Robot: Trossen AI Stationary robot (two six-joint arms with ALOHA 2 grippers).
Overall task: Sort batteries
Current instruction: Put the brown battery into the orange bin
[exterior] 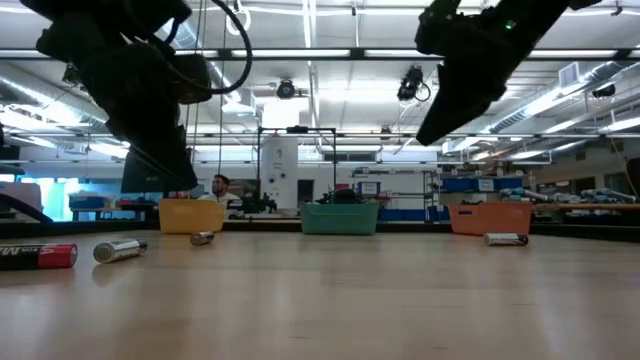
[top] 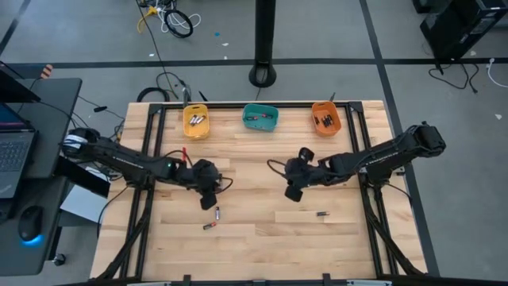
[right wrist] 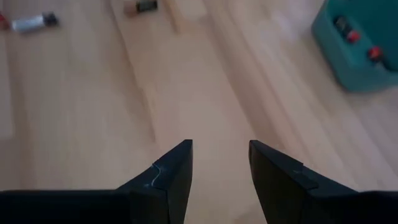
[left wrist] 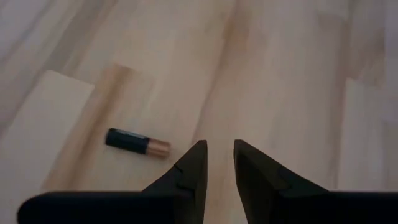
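1. Four loose batteries lie on the table [top: 262, 246]: one [top: 217, 211] just in front of the left gripper [top: 208, 196], a second [top: 209, 226] a little nearer the front edge, a third [top: 322, 214] in front of the right gripper [top: 294, 189], and a fourth under the left gripper.
2. More batteries already sit in the yellow bin [top: 196, 121], the teal bin [top: 260, 117] and the orange bin [top: 325, 117] along the far edge.
3. Left gripper: its fingers [left wrist: 189, 171] are parted only slightly and hold nothing; it hangs above the wood with the black, copper-tipped battery just beside them.
4. Right gripper: its fingers [right wrist: 171, 171] are spread wider and empty, hovering over bare boards near the middle, well apart from the third battery.
5. Handling, as a judgement: these cells are small, rigid, smooth metal cylinders, light but dense for their size, so they will likely roll or slip away if nudged from the end. Best hold is across the round body at mid-length, the fingers closing square to the long axis.
6. Orientation from above: the first battery's long axis runs roughly front to back, the second lies slanted, and the third lies roughly left to right.
7. All four lie flat on their sides, none upright.
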